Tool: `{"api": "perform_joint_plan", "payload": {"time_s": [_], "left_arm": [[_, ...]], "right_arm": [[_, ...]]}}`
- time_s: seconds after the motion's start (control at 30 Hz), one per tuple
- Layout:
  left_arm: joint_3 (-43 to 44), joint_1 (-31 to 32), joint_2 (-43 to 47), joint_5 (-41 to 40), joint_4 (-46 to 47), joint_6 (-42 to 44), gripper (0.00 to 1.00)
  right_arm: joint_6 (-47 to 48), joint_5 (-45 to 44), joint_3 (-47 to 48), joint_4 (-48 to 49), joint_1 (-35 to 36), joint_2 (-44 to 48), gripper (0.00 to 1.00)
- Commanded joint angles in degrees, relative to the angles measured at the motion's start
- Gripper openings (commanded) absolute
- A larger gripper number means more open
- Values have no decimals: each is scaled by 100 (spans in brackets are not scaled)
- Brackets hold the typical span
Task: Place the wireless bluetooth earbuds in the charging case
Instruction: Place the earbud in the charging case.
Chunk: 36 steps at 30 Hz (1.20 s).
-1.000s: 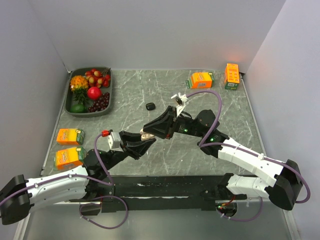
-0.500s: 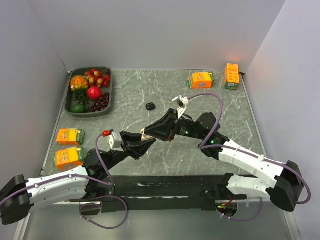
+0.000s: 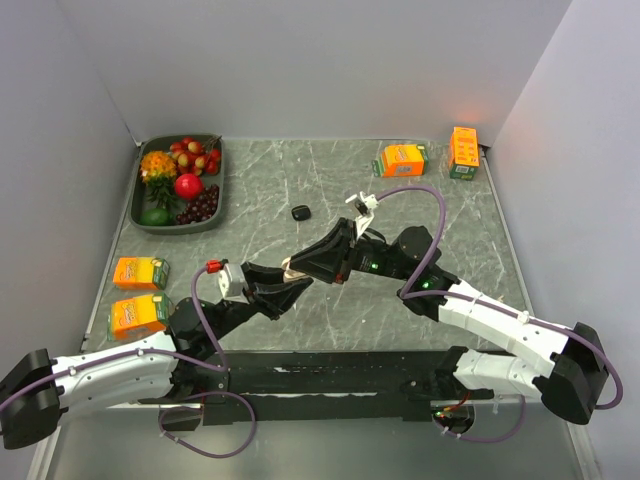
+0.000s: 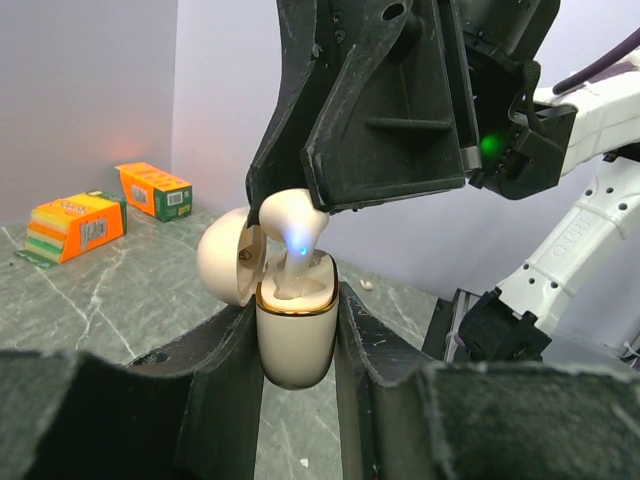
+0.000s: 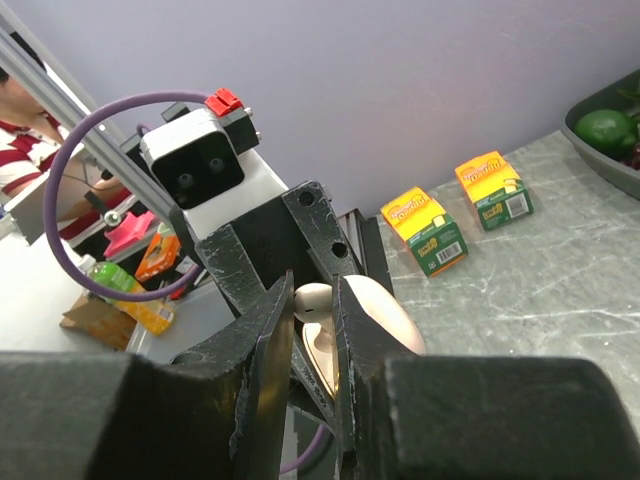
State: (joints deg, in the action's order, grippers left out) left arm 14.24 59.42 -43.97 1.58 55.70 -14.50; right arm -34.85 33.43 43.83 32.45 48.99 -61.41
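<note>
The right gripper pinches a white earbud narrowly (a blue light glows on it), its stem down inside the open cream charging case. The left gripper clamps that case upright at centre frame.

The right gripper fills the lower centre, its 2 dark, scuffed fingers standing nearly upright and pinching 1 cream-white earbud in the narrow gap between them. Just right of them bulges a pale rounded shell, probably the open lid of the charging case; its body is hidden. Behind rises the black left gripper, with a white camera block, a red plug and a looping purple cable at upper left. At right, 2 orange boxes stand on the marbled table. A dark tray holding a green fruit sits in the upper right corner.
</note>
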Motion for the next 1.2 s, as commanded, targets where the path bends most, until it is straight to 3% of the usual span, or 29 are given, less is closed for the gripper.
{"api": "perform_joint_plan", "payload": {"time_s": [0.0, 0.13, 0.4, 0.83, 1.17], "left_arm": [[97, -18, 108, -115, 433, -70, 1], [88, -27, 90, -115, 459, -79, 1], [70, -27, 64, -115, 503, -79, 1], [61, -27, 72, -79, 459, -105, 1], [52, -18, -7, -53, 477, -141, 1]], "right_arm": [[48, 59, 64, -414, 75, 111, 22], [162, -152, 108, -730, 75, 199, 34], [330, -372, 187, -1170, 75, 392, 41], [488, -548, 354, -1390, 75, 507, 39], [611, -460, 617, -1540, 75, 489, 31]]}}
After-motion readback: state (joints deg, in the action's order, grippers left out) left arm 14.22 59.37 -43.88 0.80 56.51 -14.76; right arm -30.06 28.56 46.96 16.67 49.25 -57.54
